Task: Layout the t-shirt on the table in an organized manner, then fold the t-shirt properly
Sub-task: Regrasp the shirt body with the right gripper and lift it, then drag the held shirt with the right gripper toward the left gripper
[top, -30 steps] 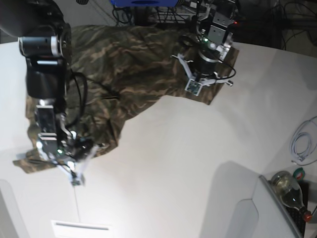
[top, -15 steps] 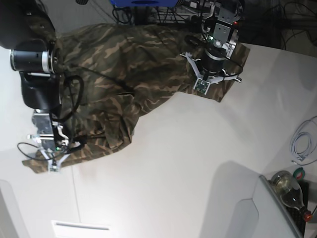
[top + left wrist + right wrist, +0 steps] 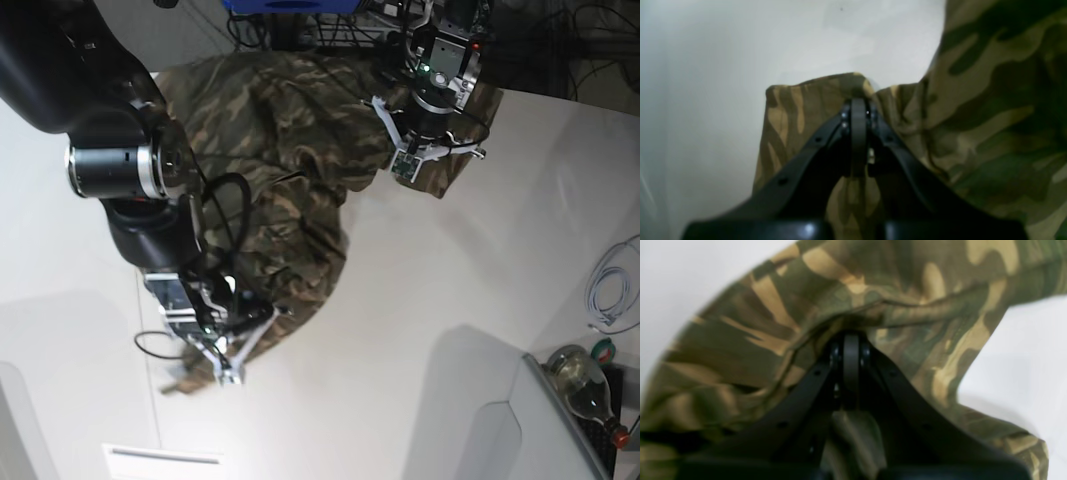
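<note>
- No brand, label or writing can be read anywhere; the small white tag on each wrist is too blurred to make out.
- Nearest in the base view, the right gripper (image 3: 228,368) is pressed together, pinching a low edge of the soft camouflage-print t-shirt (image 3: 290,150) in olive, brown and tan.
- The shirt drapes bunched from there across the smooth white table (image 3: 440,290) toward its far edge.
- At the far end, the left gripper (image 3: 408,170) is clamped on another shirt corner.
- Only the base view shows the glass bottle (image 3: 585,385) and the coiled white cable (image 3: 612,290); the wrist views show just cloth folds gathered at the black fingers (image 3: 858,110).
</note>
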You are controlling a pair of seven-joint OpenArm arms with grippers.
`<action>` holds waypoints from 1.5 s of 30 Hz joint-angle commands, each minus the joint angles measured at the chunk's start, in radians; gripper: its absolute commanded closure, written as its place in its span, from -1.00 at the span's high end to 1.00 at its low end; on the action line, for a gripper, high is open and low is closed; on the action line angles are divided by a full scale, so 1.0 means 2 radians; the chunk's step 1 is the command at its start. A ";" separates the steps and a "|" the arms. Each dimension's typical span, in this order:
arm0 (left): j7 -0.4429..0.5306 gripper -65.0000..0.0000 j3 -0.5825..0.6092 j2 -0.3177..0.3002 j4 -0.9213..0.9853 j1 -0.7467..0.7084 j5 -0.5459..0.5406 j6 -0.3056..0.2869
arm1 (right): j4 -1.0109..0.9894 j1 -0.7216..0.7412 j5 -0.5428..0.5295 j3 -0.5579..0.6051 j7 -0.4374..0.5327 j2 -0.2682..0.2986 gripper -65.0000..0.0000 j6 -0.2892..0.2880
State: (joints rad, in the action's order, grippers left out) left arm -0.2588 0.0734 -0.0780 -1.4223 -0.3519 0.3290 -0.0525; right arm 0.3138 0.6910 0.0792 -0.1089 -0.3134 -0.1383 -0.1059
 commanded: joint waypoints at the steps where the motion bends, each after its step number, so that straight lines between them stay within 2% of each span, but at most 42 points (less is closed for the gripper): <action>1: -0.014 -1.00 0.000 -0.001 -0.007 -0.005 -0.001 -0.006 | 0.008 0.024 -0.002 0.010 0.009 0.002 -0.98 0.000; 4: -0.014 -1.00 -0.003 -0.001 -0.010 -0.005 -0.002 -0.006 | 0.033 0.020 -0.003 0.063 0.002 0.000 -0.98 0.000; 6: -0.014 -1.00 -0.006 -0.001 -0.010 -0.005 -0.002 -0.006 | 0.086 -0.003 -0.004 0.095 -0.026 0.000 -0.98 0.000; 9: -0.014 -1.00 -0.006 -0.001 -0.010 -0.005 -0.002 -0.006 | 0.248 -0.076 -0.004 0.131 -0.083 0.000 -0.94 0.000; 10: -0.014 -1.00 -0.006 -0.001 -0.010 -0.004 -0.002 -0.006 | 0.312 -0.107 -0.004 0.145 -0.102 0.000 -0.84 0.000; 11: -0.014 -1.00 -0.006 -0.001 -0.010 -0.002 -0.002 -0.006 | 0.371 -0.133 -0.004 0.166 -0.120 0.001 -0.68 0.000; 14: -0.014 -1.00 -0.006 -0.003 -0.010 -0.001 -0.002 -0.006 | 0.504 -0.196 -0.003 0.226 -0.176 0.002 -0.01 0.000; 17: -0.014 -1.00 -0.006 -0.004 -0.010 0.000 -0.002 -0.006 | 0.560 -0.236 -0.003 0.265 -0.202 0.003 0.62 0.000; 18: -0.014 -1.00 -0.007 -0.004 -0.010 0.000 -0.002 -0.006 | 0.564 -0.245 -0.002 0.270 -0.202 0.003 0.71 0.000; 19: -0.014 -1.00 -0.007 -0.004 -0.010 0.000 -0.002 -0.006 | 0.563 -0.250 -0.002 0.275 -0.202 0.003 0.70 0.000; 28: -0.014 -1.00 -0.007 -0.004 -0.010 -0.002 -0.002 -0.006 | 0.461 -0.245 -0.003 0.273 -0.161 0.003 0.12 0.002; 30: -0.014 -1.00 -0.007 -0.004 -0.010 -0.002 -0.002 -0.006 | 0.463 -0.245 -0.003 0.273 -0.161 0.003 -0.33 0.002; 32: -0.014 -1.00 -0.007 -0.004 -0.010 -0.003 -0.002 -0.006 | 0.488 -0.251 -0.003 0.257 -0.165 0.003 -0.98 0.002; 35: -0.014 -1.00 -0.007 -0.004 -0.010 -0.004 -0.002 -0.006 | 0.539 -0.262 -0.002 0.215 -0.197 0.003 -0.94 0.000; 36: -0.014 -1.00 -0.007 -0.004 -0.010 -0.004 -0.002 -0.006 | 0.555 -0.262 -0.002 0.201 -0.210 0.008 -0.99 0.000; 45: -0.014 -1.00 -0.006 -0.002 -0.062 -0.009 -0.002 -0.006 | 0.687 -0.271 -0.004 0.124 -0.289 0.099 -1.00 -0.001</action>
State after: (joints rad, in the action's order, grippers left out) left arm -0.3080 0.0616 -0.0818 -1.5246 -0.3752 0.3218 -0.0746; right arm 1.6646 0.1352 0.0639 0.1417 -0.9134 0.0593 -0.1074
